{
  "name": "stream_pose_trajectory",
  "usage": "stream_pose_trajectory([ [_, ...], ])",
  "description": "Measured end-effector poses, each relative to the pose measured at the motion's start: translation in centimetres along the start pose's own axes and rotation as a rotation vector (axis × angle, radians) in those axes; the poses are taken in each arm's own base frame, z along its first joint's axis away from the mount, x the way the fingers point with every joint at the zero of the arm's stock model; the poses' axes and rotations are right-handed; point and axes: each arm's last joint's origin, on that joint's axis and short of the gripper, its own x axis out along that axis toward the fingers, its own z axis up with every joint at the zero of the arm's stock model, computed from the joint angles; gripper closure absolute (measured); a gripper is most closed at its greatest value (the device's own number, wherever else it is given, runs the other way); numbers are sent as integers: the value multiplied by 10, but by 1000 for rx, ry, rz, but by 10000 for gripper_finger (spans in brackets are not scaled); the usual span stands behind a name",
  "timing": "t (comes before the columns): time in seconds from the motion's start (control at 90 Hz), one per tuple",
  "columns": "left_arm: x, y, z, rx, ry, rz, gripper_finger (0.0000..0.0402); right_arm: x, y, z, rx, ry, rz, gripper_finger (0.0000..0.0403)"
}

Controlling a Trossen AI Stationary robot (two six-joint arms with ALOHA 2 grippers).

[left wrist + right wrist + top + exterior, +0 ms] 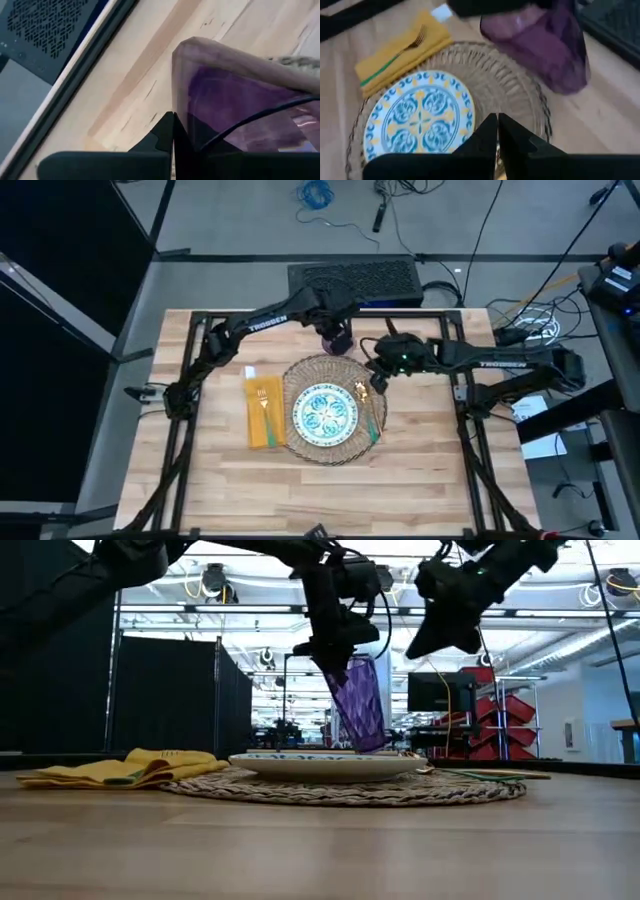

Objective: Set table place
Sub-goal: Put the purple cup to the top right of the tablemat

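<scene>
- Left gripper (335, 332) up at the far edge of the mat (300, 372), fingers clamped on the purple cup (360, 705) – low view shows the cup tilted, hanging above table level behind the plate.
- Left wrist view: cup (235, 100) fills the lower right of the frame, one dark finger (167, 132) pressed to its wall; bare wood planks of the table (150, 60) beyond.
- Right gripper (377, 376) hovers over the mat's right side, just by the spoon (366, 402). Right wrist view has its fingers (485, 135) nearly together, only a thin slit btwn them, nothing held.
- Plate (324, 415), white w/ teal pattern, sits centred on the round straw mat, mid-table.
- Yellow napkin (264, 412) lies just left of the mat, edge touching or v. close – can't tell which.
- Fork (263, 397) rests on top of the napkin, tines toward the far side.
- Spoon lies on the mat's right part, beside the plate, gold bowl far end, teal handle near end.
- Right wrist view: cup (540, 42) leaning beyond the mat rim, fork (407, 47) on napkin (395, 60) further over.
</scene>
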Motion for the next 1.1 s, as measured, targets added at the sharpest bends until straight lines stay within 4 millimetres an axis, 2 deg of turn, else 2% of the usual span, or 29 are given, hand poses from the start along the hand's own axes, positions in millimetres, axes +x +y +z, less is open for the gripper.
stream_pose_trajectory([
  [0.156, -1, -5, 5, -57, -66, -6, 401, 3, -11, 2, 11, -15, -107, 351],
  [0.4, -3, -9, 15, -152, -160, -51, 401, 3, -13, 9, 41, -90, -124, 244],
  [0.544, -4, -12, 20, -214, -217, -73, 401, 2, -16, 12, 87, -140, -213, 205],
  [0.778, -4, -12, 21, -236, -227, -69, 401, 2, -16, 14, 98, -172, -245, 204],
  [1.1, 16, -26, 20, -257, -212, -86, 402, 2, -21, 14, 96, -172, -290, 215],
])
